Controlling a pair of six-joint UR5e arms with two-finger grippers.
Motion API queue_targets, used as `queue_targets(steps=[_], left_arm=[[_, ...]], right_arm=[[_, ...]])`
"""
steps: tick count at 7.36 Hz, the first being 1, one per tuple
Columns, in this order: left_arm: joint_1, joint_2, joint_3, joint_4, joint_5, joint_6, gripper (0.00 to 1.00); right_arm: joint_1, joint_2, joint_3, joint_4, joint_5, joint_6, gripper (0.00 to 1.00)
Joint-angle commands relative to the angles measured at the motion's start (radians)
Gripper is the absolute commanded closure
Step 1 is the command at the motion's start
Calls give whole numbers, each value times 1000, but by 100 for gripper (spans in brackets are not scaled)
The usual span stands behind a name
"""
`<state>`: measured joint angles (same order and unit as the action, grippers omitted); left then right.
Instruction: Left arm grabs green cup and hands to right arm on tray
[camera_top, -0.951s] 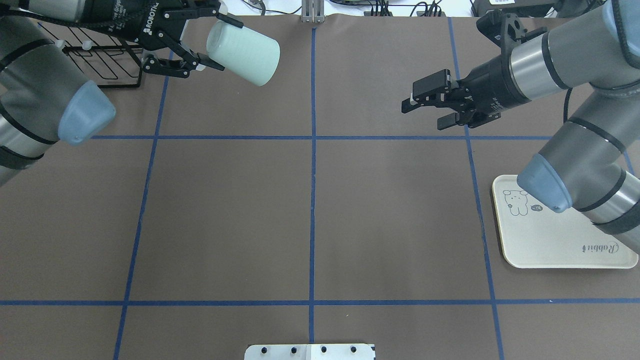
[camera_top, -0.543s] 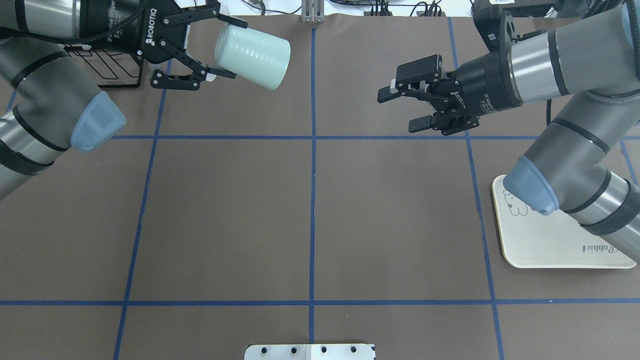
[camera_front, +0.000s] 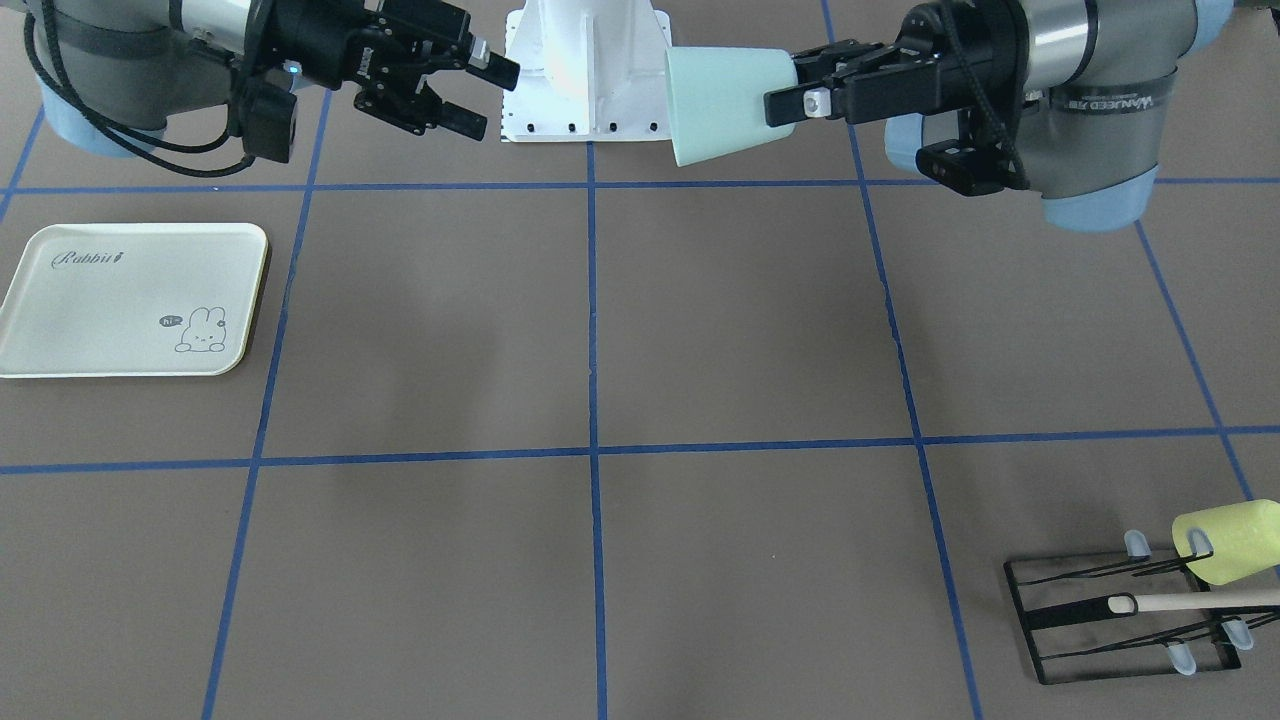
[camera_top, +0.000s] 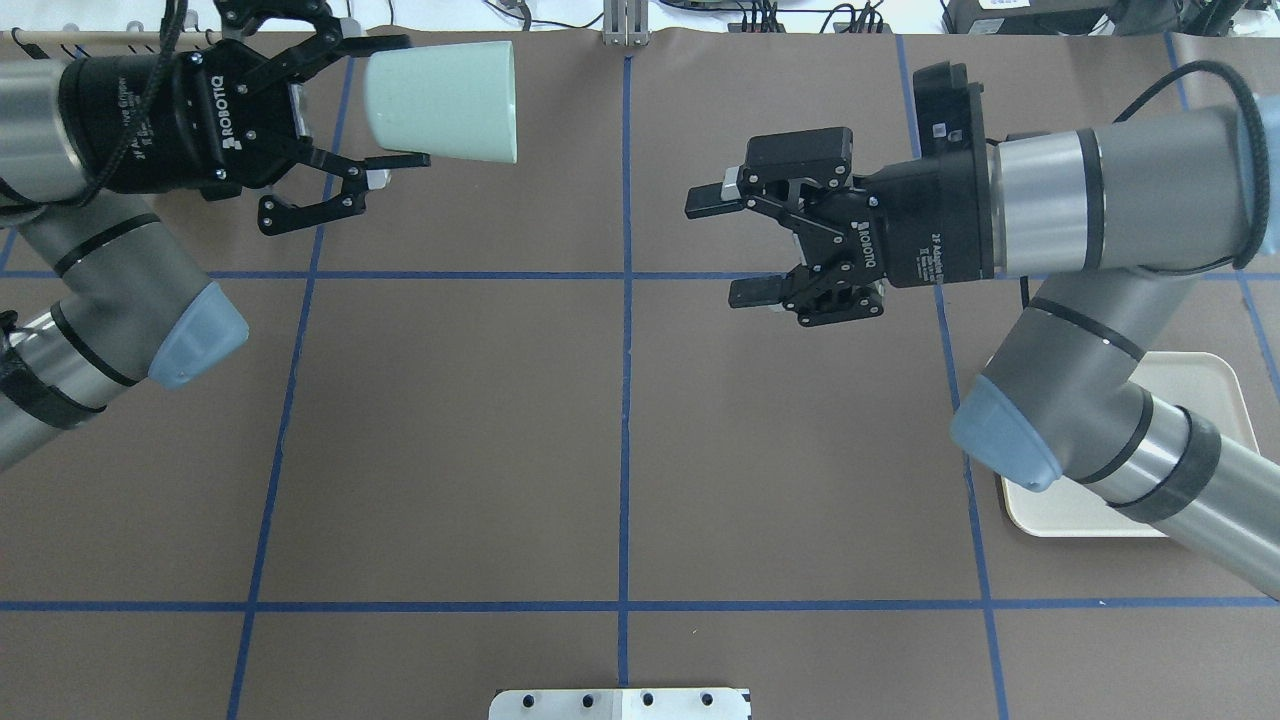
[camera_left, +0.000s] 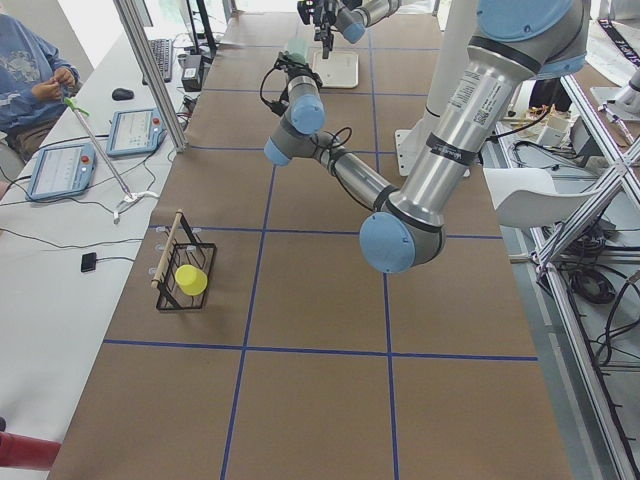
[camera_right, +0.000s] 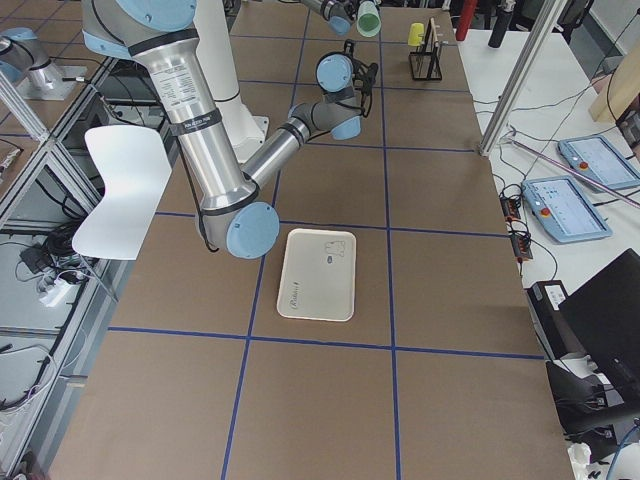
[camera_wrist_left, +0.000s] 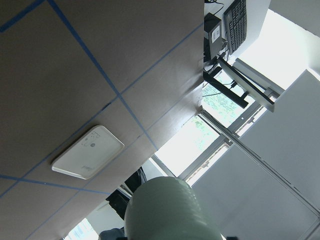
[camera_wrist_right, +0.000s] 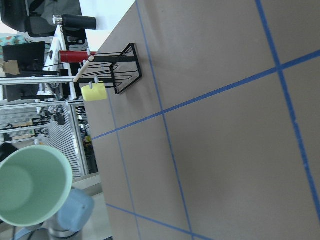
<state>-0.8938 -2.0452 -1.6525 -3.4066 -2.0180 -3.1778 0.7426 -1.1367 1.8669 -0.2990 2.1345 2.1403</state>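
The pale green cup (camera_top: 445, 100) hangs on its side above the table's far left part, its mouth turned towards the right arm. My left gripper (camera_top: 395, 100) is shut on its narrow base end. The front-facing view shows the same grip on the green cup (camera_front: 725, 105) by the left gripper (camera_front: 790, 80). My right gripper (camera_top: 722, 245) stands open just right of the centre line, a clear gap from the cup's rim; in the front-facing view the right gripper (camera_front: 487, 97) holds nothing. The right wrist view looks into the cup (camera_wrist_right: 32, 185). The cream tray (camera_front: 100, 310) lies flat under the right arm.
A black wire rack (camera_front: 1120, 620) with a yellow-green cup (camera_front: 1225, 540) and a wooden stick stands at the far left corner. The white robot base (camera_front: 585, 70) sits between the arms. A person (camera_left: 35, 70) sits beside the table.
The left gripper has turned the cup level, mouth towards the right arm, and drawn back a little. The right gripper has moved left towards the centre line, still open.
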Motion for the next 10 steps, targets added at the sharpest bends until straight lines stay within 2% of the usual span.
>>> queue_targets(steps=[1, 4, 10], left_arm=[[13, 26, -35, -54, 58, -135, 100], [27, 25, -81, -40, 61, -257, 100], [95, 30, -127, 21, 59, -246, 100]], right_arm=[[-83, 29, -6, 95, -128, 85, 0], [-95, 87, -23, 95, -191, 89, 1], [-109, 127, -40, 93, -194, 89, 2]])
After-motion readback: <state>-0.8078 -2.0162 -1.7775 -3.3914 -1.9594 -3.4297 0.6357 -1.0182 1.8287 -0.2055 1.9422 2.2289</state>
